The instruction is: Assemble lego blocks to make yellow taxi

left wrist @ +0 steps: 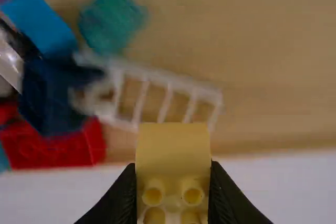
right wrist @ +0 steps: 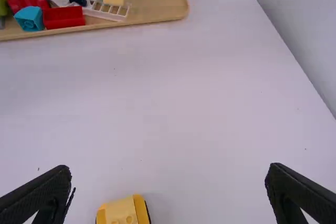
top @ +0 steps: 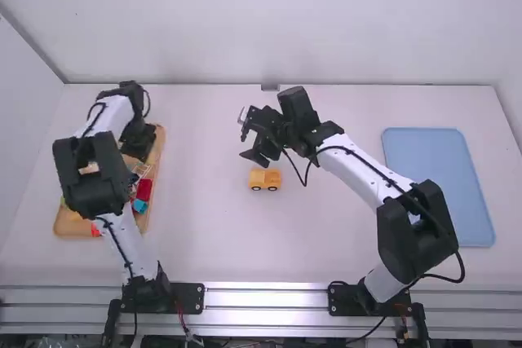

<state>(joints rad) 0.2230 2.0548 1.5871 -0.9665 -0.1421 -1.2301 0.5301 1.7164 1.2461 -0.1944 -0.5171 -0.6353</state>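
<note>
On the white table (top: 196,226), a small yellow toy-brick car (top: 265,178) sits with its long axis running left to right, wheels on the near side; I can't tell its front. Just beyond, the black two-finger right gripper (top: 249,139) hangs spread, while the black left gripper (top: 139,149) clasps a yellow studded plastic block (left wrist: 173,153) over the light wooden tray (top: 72,226).

Yellow car (top: 265,179) on the white surface (top: 204,226), near the right arm's tool (top: 246,136), its fingers parted. At left, the left arm's tool (top: 139,143) over a wooden tray (top: 73,224) of coloured blocks (top: 144,190); at right, a blue tray (top: 439,185).
</note>
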